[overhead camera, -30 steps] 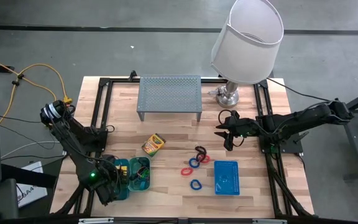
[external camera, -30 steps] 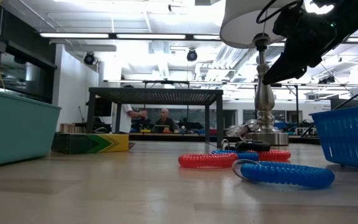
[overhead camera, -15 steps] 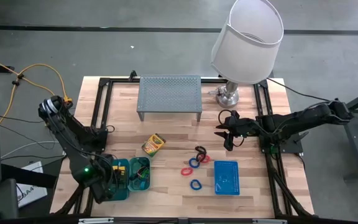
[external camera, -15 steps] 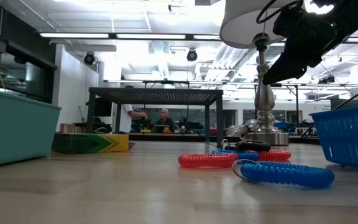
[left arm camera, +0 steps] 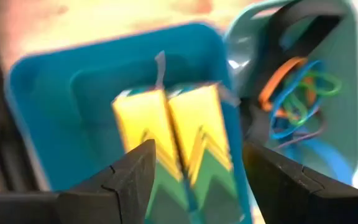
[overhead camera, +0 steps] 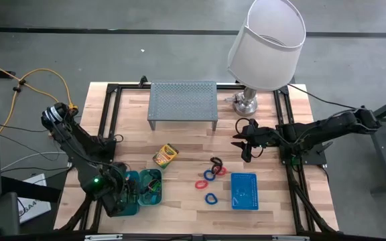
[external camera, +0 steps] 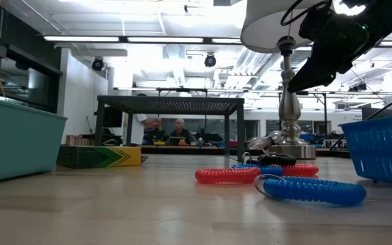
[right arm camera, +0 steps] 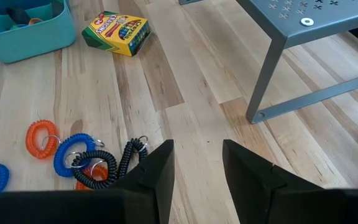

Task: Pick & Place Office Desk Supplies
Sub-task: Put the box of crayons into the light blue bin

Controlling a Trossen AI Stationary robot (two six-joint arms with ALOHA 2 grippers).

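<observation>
The left gripper point(left arm camera: 194, 171) hangs with fingers apart over two crayon boxes point(left arm camera: 176, 134) lying in the teal tray point(left arm camera: 55, 124), apparently just deposited; the right gripper point(overhead camera: 244, 146) waits, open, above the band loops point(overhead camera: 210, 177).

**Desk supplies spread across the near half of the table**

Two teal trays point(overhead camera: 141, 188) sit side by side at 8 o'clock from the table's middle. One holds two yellow-green crayon boxes point(left arm camera: 176, 134) lying flat and touching; the other tray point(left arm camera: 328, 74) holds a tangle of coloured bands point(left arm camera: 297, 93). A lone crayon box point(overhead camera: 165, 155) lies flat at 9 o'clock, near the trays. Coiled band loops cluster at 5 o'clock: a black one point(overhead camera: 216, 163), a blue one point(overhead camera: 210, 175), two red ones point(overhead camera: 200, 183), and another blue loop point(overhead camera: 210, 198) apart at 6 o'clock. The blue mesh basket point(overhead camera: 244, 191) stands upright just beside them
</observation>
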